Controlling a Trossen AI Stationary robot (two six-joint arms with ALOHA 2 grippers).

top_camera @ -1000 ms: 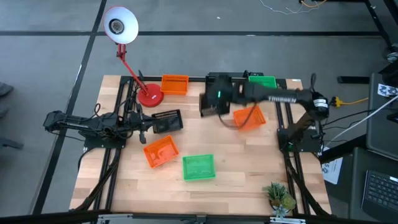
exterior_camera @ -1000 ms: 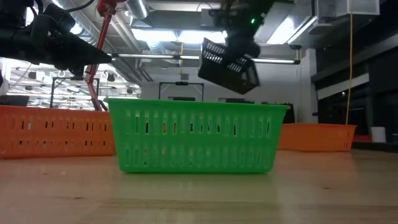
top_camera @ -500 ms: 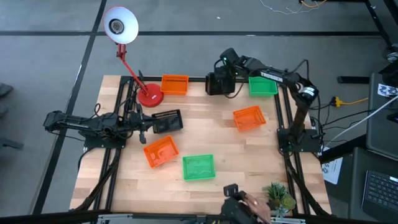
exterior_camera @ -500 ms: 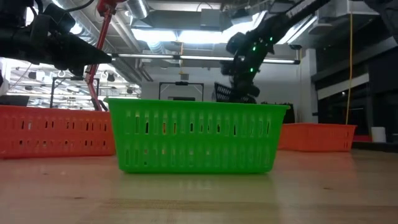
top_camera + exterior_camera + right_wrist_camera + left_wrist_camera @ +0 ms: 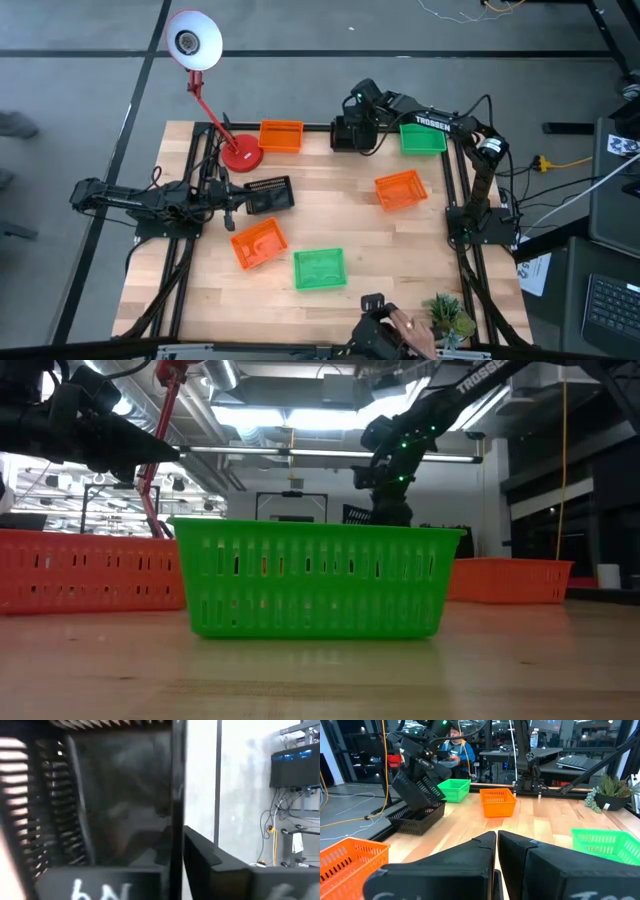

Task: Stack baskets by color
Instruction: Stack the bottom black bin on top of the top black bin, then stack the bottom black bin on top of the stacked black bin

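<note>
Right hand (image 5: 352,125), upper centre of the high view, pinches the rim of a tilted black basket (image 5: 415,787) over a second black basket (image 5: 417,816) resting at the surface's (image 5: 400,250) far edge; the upper one leans partly into the lower. Left hand (image 5: 496,851), left centre of the high view, has fingers pressed together, holding nothing, just beside a third black basket (image 5: 268,194).

Orange baskets: one upper centre-left (image 5: 280,136), one centre-right (image 5: 401,190), one lower centre-left (image 5: 259,243). Green baskets: one upper right (image 5: 422,138), one lower centre (image 5: 319,268).

Red-based lamp (image 5: 240,153) stands upper left. A person's hand (image 5: 400,325) shows at the bottom edge.
</note>
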